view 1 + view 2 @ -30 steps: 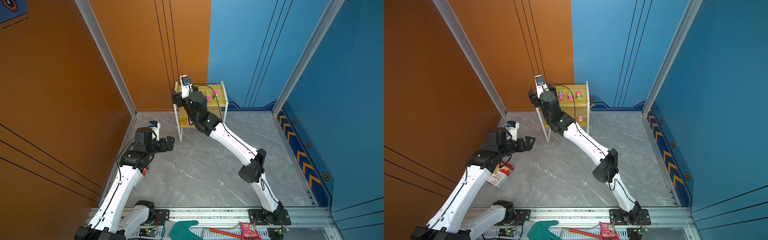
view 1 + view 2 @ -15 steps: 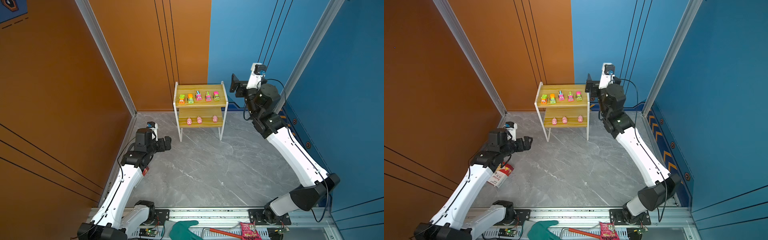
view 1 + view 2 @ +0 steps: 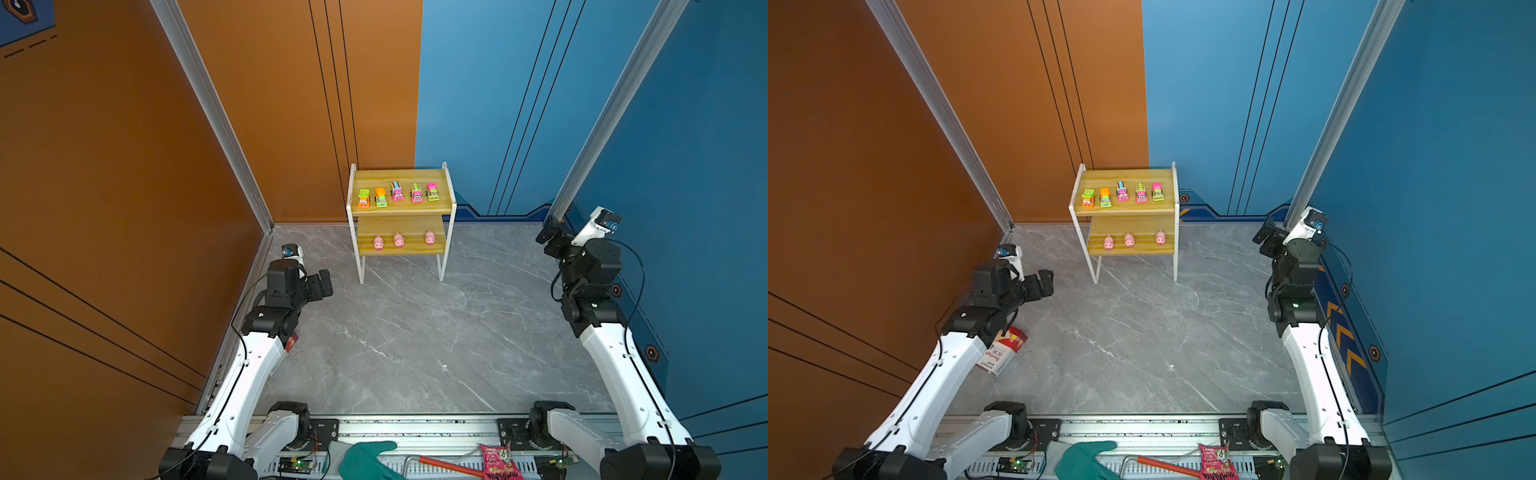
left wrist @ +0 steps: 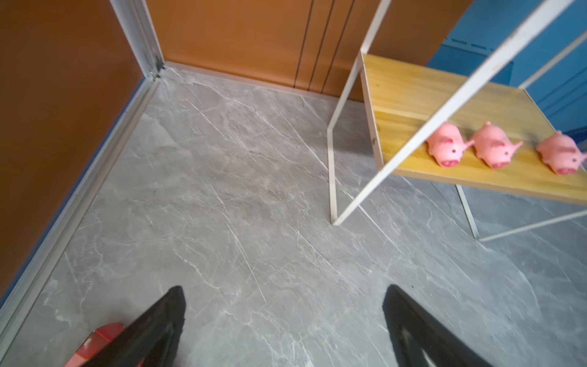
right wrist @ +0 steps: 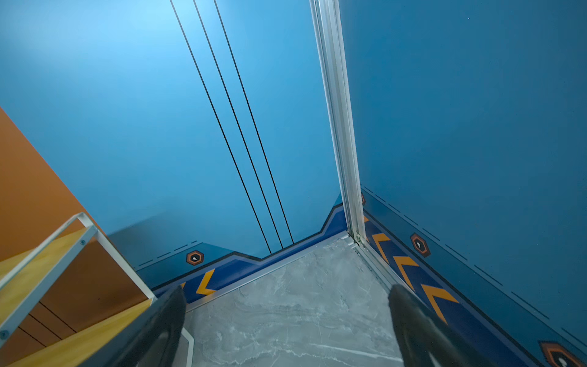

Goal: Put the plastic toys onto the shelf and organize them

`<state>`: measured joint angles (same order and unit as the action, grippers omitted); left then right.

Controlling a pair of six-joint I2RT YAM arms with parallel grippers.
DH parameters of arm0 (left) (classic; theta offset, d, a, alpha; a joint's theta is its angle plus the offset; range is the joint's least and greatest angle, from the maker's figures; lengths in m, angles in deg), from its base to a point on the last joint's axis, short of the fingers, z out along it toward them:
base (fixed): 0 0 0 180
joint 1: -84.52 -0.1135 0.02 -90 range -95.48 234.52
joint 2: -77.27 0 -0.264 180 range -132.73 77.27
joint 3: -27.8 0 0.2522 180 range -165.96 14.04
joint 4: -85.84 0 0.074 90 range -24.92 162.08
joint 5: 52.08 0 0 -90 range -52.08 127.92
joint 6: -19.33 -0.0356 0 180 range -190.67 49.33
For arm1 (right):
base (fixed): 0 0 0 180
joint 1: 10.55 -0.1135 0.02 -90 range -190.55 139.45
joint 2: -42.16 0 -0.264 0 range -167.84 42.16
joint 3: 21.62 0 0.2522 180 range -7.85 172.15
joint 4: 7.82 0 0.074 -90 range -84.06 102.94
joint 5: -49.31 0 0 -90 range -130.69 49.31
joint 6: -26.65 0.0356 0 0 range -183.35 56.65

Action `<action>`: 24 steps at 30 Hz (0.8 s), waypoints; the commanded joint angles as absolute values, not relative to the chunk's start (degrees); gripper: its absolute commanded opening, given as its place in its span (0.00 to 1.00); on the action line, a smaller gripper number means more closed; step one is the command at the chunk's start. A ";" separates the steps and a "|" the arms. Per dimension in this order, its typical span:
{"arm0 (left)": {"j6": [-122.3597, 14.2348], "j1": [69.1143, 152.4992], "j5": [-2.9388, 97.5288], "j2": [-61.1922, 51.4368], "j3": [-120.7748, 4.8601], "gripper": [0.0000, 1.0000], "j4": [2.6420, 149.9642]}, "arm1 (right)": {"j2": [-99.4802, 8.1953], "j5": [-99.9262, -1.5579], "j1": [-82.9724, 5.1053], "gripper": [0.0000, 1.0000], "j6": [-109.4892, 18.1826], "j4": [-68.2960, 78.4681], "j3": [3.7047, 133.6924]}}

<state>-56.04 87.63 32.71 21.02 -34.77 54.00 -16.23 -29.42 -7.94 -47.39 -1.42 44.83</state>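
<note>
five trucks (image 3: 397,194) and three pigs (image 3: 399,240) on the shelf (image 3: 400,209)

the trucks stand in a row on the upper board, the pigs in a row on the lower one. the left end effector (image 3: 322,284) hovers over the desk (image 3: 415,340), jaws spread wide, nothing between them; the shelf stands ahead of it and to its right. the right end effector (image 3: 549,237) is wide open and empty too, up near the blue wall (image 3: 498,104), the shelf well off to its left.

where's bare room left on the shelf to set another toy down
Top board: bare strip behind the trucks, whose row is crowded. Lower board: gap between the middle pig and the rightmost pig. Floor before the shelf is bare.
</note>
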 commanded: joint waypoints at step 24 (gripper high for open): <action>-64.49 81.46 31.92 4.69 -10.77 0.98 105.57 | -31.54 -28.04 -14.28 1.00 -60.53 -39.72 8.92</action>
